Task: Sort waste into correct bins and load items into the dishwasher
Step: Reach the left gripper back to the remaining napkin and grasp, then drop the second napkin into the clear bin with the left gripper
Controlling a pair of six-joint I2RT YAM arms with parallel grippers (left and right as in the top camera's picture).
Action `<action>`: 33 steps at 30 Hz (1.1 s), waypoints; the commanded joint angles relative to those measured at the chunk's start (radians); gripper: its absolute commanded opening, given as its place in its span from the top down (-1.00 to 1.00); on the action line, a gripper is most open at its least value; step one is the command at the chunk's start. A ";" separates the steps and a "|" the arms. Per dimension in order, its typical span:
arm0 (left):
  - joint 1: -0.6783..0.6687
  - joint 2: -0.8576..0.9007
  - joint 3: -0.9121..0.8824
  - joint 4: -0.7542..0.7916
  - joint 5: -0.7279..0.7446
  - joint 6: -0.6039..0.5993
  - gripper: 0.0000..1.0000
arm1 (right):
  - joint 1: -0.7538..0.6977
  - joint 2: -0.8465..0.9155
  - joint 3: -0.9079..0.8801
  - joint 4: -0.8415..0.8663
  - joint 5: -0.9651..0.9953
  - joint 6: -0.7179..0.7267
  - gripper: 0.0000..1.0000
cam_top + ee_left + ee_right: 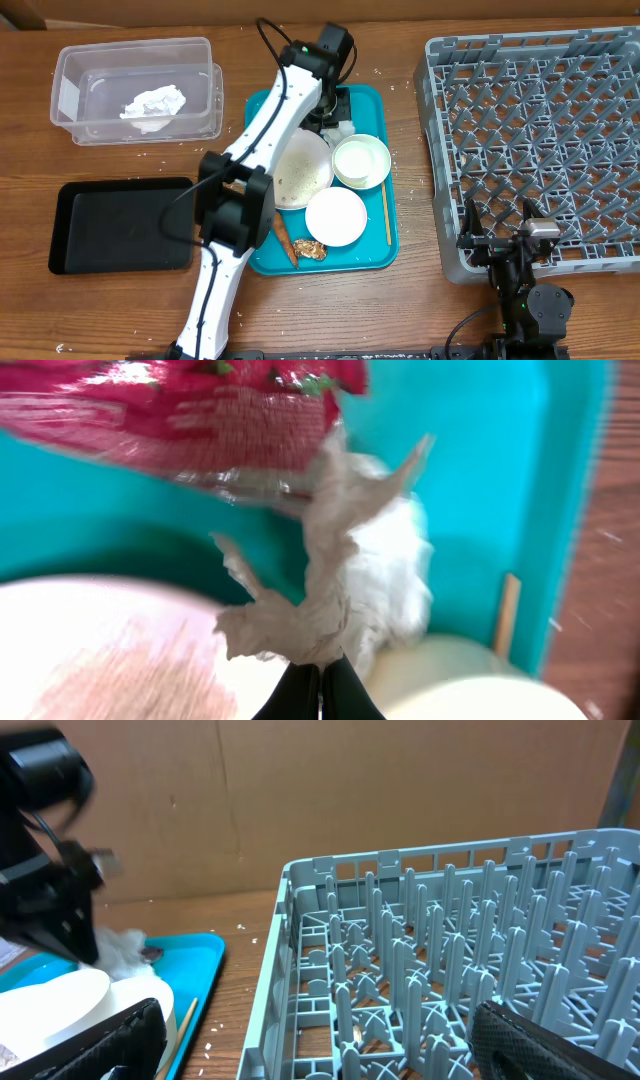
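My left gripper (335, 113) (320, 682) is at the back of the teal tray, shut on a crumpled white napkin (335, 575) (342, 128). A red-and-silver wrapper (200, 410) lies just beyond it. On the tray sit the white plate (300, 170) with rice grains, the pale green-white bowl (361, 160), a small pale bowl (336, 216), the orange-brown sausage stick (283, 240) and the brown food lump (309, 249). The clear tub (75, 75) holds another napkin (152, 105). The black tray (120, 225) is at the left. My right gripper (500, 245) (320, 1050) is open at the grey dish rack's (540, 130) front edge.
The teal tray (385, 110) lies between the bins and the rack. A thin wooden stick (386, 215) lies along its right side. The left arm stretches over the tray's left part. Loose rice grains dot the wood near the rack (450, 950).
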State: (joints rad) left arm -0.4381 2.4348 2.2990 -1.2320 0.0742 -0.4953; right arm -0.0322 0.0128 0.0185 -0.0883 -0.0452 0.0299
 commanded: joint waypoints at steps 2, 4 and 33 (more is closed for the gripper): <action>0.008 -0.121 0.017 -0.039 -0.003 0.002 0.92 | -0.001 -0.010 -0.011 0.008 0.000 0.007 -1.00; 0.010 -0.133 0.017 -0.051 -0.004 0.003 0.92 | -0.001 -0.010 -0.011 0.008 -0.001 0.007 -1.00; 0.616 -0.247 0.011 0.070 -0.191 0.043 -1.00 | -0.001 -0.010 -0.011 0.007 -0.001 0.007 -1.00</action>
State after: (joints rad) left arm 0.1642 2.1845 2.3016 -1.1309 -0.2619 -0.4641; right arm -0.0322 0.0128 0.0185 -0.0887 -0.0452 0.0299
